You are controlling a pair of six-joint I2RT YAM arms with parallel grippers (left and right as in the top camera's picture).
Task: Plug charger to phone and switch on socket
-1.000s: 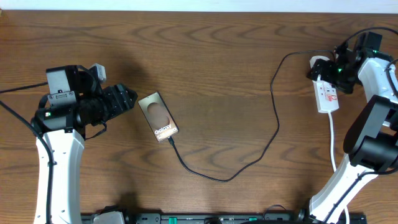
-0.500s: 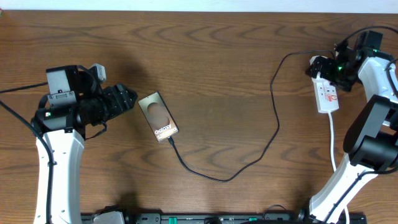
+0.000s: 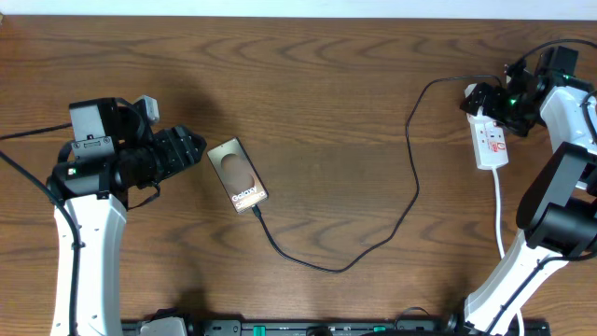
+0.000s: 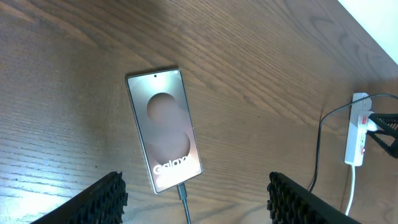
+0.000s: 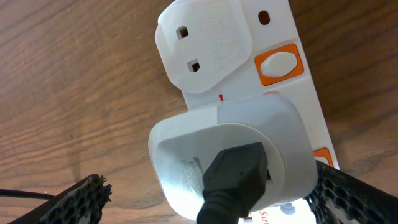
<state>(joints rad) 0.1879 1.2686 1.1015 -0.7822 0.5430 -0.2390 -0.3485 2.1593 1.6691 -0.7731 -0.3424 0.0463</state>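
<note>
Right gripper (image 3: pixel 496 105), spread wide and empty, hovers over the far end of the socket (image 3: pixel 492 145) at the surface's far right. The strip runs near-far beneath it, with its orange switch (image 5: pixel 278 63) close by. The left gripper (image 3: pixel 191 149) is well apart.

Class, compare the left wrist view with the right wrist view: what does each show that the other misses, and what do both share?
Only the left wrist view shows the phone, with the charger meeting its bottom edge. Only the right wrist view shows, close up, the white adapter seated in the socket, an orange switch and an unused outlet. Both show the socket and the wooden table.
</note>
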